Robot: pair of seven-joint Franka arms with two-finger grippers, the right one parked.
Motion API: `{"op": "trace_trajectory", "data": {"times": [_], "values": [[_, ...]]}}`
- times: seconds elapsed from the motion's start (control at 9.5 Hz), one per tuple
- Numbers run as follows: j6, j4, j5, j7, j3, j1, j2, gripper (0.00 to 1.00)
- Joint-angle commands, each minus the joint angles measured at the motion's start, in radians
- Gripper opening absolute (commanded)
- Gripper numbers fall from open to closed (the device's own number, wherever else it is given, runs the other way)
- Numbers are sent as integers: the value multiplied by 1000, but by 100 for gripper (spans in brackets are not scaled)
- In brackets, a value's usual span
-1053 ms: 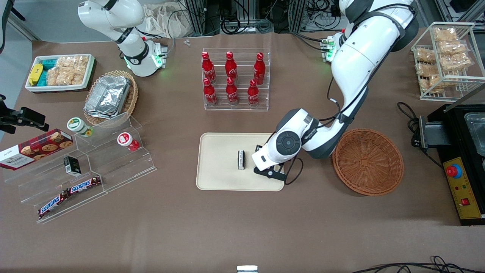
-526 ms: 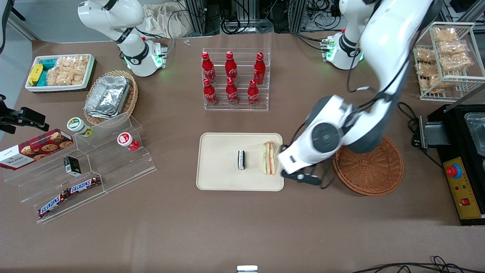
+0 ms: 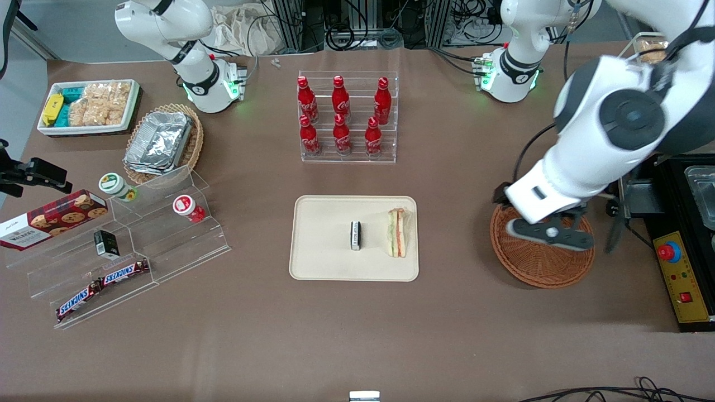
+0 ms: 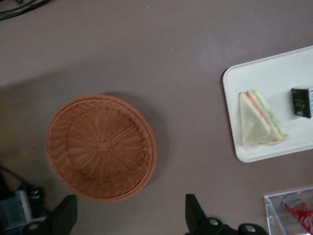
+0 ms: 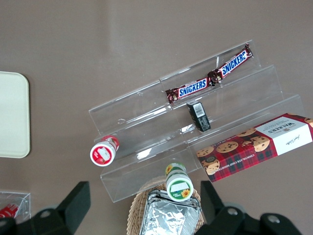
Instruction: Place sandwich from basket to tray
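The sandwich (image 3: pixel 397 233) (image 4: pixel 259 122), a wrapped wedge with green and pink layers, lies on the cream tray (image 3: pixel 324 262) (image 4: pixel 264 73), close to the tray's edge nearest the basket. The reddish-brown wicker basket (image 3: pixel 542 268) (image 4: pixel 100 147) has nothing in it and stands beside the tray, toward the working arm's end of the table. My left arm's gripper (image 3: pixel 550 234) (image 4: pixel 129 220) hangs high above the basket, well apart from the sandwich. It is open, with nothing between its black fingers (image 4: pixel 193 215).
A small black box (image 3: pixel 355 235) stands on the tray beside the sandwich. A clear rack of red bottles (image 3: pixel 346 120) is farther from the front camera than the tray. A black machine with a red button (image 3: pixel 684 257) stands beside the basket.
The gripper left the sandwich on the tray, rose, and swung away toward the working arm's end, so it now hangs over the basket. The sandwich, hidden at first, shows in full.
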Motion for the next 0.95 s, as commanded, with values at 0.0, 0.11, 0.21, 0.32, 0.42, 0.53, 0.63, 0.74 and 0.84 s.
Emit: {"op": "trace_trajectory", "data": {"times": [0.0,0.11,0.21,0.32,0.42,0.53,0.63,0.74,0.84], "values": [[-19,-29,-4,73,-8,93,-81,99],[-18,-28,-20,74,-7,105,-94,99],[-18,-16,-18,60,-4,107,-100,99],[-19,-10,-6,45,-1,107,-100,100],[-19,-8,-4,13,1,108,-98,100],[-25,-3,-17,-9,-2,130,-98,100],[-42,-2,-30,-18,-2,138,-95,100],[-45,4,-52,-23,-1,141,-94,100],[-45,6,-57,-23,-2,151,-92,100]]}}
